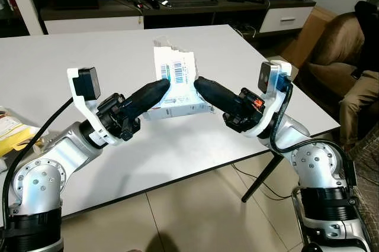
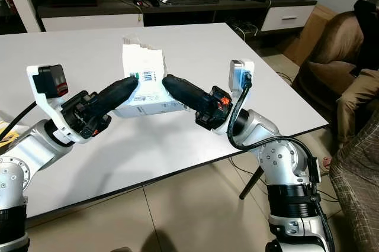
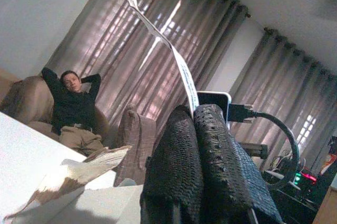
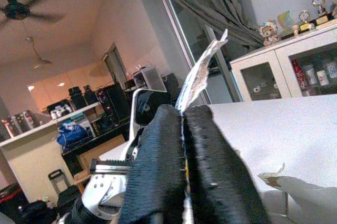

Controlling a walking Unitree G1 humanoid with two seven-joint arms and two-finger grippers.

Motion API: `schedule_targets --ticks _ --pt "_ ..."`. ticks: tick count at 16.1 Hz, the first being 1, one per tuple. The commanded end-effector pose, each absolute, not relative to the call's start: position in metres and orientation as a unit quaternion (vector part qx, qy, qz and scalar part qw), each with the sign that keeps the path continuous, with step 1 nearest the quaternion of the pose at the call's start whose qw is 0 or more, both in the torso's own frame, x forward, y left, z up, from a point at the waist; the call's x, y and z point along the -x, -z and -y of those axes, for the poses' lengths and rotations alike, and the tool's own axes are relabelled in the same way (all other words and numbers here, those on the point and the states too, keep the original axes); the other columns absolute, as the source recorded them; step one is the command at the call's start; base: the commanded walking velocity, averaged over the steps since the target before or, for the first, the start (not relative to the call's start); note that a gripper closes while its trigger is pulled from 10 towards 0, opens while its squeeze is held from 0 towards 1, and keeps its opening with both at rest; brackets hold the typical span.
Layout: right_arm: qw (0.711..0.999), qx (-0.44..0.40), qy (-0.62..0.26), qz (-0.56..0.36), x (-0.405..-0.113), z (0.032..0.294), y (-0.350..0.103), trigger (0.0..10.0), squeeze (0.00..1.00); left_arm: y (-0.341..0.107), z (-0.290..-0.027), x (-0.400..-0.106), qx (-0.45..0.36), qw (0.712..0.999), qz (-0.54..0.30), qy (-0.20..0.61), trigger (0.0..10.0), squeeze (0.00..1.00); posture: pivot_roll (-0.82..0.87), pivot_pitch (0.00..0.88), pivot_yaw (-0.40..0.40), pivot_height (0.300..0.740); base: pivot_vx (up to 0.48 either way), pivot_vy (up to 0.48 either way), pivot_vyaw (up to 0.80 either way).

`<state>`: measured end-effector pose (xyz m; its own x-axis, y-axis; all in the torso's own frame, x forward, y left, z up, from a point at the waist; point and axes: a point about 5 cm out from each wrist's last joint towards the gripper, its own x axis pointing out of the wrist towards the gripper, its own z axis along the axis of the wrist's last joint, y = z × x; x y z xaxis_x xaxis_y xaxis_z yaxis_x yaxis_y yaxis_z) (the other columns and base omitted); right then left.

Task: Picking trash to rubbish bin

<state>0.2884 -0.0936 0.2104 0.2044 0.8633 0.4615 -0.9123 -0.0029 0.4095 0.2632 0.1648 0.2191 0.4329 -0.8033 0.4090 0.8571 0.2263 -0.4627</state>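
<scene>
The torn carton (image 1: 175, 89) sits between the two grippers above the white tabletop (image 1: 89, 57), near its front edge, and both arms reach it equally: the left gripper (image 1: 161, 86) comes in from the left and the right gripper (image 1: 200, 85) from the right, their tips meeting at its raised flap. The body of the carton lies with its long axis across the robot, roughly along the line joining the two grippers, while the flap stands upright with a ragged upper edge. Both sets of jaws are closed, each pinching that thin flap; in the wrist views the sheet rises edge-on from between the black, knurled fingers (image 4: 158, 166). The carton is thin white card printed with blue and a barcode, torn to brownish fibre at the rim, and looks light and floppy, so it would likely bend or tear further if the arms pull apart. A person (image 3: 71, 111) lounges on a sofa beyond.
</scene>
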Motion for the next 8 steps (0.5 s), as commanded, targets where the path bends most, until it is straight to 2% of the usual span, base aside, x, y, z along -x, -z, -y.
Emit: schedule_targets --ticks 1,2,4,8 --pt "0.696 -0.311 -0.647 0.025 -0.286 0.087 -0.212 10.0 1.0 -0.227 -0.164 -0.265 0.325 0.78 0.052 0.533 0.0 0.0 0.05 0.0 -0.115 0.74 0.0 0.0 0.0" --pt "0.696 -0.31 -0.647 0.024 -0.286 0.086 -0.212 10.0 1.0 -0.227 -0.164 -0.265 0.326 0.78 0.053 0.532 0.0 0.0 0.05 0.0 -0.115 0.74 0.0 0.0 0.0" --pt "0.73 -0.304 -0.611 0.039 -0.294 0.091 -0.21 10.0 1.0 -0.229 -0.168 -0.265 0.329 0.783 0.061 0.525 0.0 0.0 0.06 0.0 -0.114 0.74 0.0 0.0 0.0" --pt "0.768 -0.317 -0.554 0.05 -0.307 0.104 -0.205 10.0 1.0 -0.23 -0.17 -0.264 0.335 0.781 0.065 0.523 0.0 0.0 0.06 0.0 -0.113 0.74 0.0 0.0 0.0"
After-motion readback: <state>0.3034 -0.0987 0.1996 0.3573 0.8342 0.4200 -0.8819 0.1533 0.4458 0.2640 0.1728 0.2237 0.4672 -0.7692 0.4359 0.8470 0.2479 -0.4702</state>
